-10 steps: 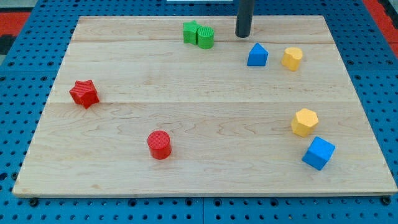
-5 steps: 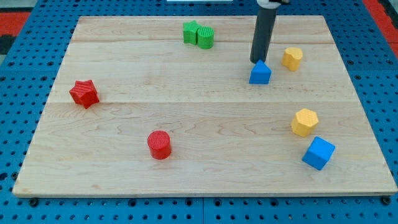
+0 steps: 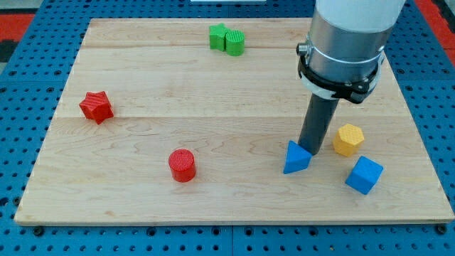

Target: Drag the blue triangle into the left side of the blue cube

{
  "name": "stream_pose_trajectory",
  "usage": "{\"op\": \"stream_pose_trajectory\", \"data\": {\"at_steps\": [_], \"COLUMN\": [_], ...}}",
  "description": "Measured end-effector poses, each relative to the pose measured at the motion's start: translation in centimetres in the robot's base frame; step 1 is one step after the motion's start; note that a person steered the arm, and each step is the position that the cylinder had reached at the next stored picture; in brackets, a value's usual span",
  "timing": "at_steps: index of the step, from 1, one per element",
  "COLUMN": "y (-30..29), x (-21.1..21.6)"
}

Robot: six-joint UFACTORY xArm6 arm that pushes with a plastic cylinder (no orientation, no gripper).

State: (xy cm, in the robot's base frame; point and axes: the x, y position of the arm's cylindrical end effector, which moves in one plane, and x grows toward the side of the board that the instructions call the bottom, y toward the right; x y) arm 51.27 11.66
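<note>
The blue triangle (image 3: 296, 158) lies on the wooden board in the lower right part of the view. My tip (image 3: 310, 150) touches the triangle's upper right side. The blue cube (image 3: 364, 175) sits to the triangle's right and slightly lower, with a gap between them. The arm's wide grey body above the rod hides part of the board at the upper right.
A yellow hexagonal block (image 3: 348, 139) sits just above the blue cube, right of my rod. A red cylinder (image 3: 182, 166) lies at lower centre-left, a red star (image 3: 96, 107) at left. Two green blocks (image 3: 227, 39) touch at the top. The board's edge (image 3: 234, 220) runs along the bottom.
My tip has moved down the view and pushed the blue triangle from the upper right to the lower right, close to the blue cube. A yellow block at the upper right is now hidden.
</note>
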Motion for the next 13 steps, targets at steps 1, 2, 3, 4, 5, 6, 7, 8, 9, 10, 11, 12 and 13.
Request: {"op": "stream_pose_trajectory", "data": {"at_steps": [1, 2, 3, 4, 5, 6, 7, 8, 9, 10, 11, 12, 13], "y": [0.0, -0.9, -2.5, -3.3, -4.0, -3.9, -4.2, -6.6, -6.7, -6.1, -4.6, -2.6, -0.8], "x": [-0.8, -4.6, -4.3, -1.0, 3.0, 3.6, 1.8, 3.8, 8.4, 10.5, 10.6, 9.5, 7.8]}}
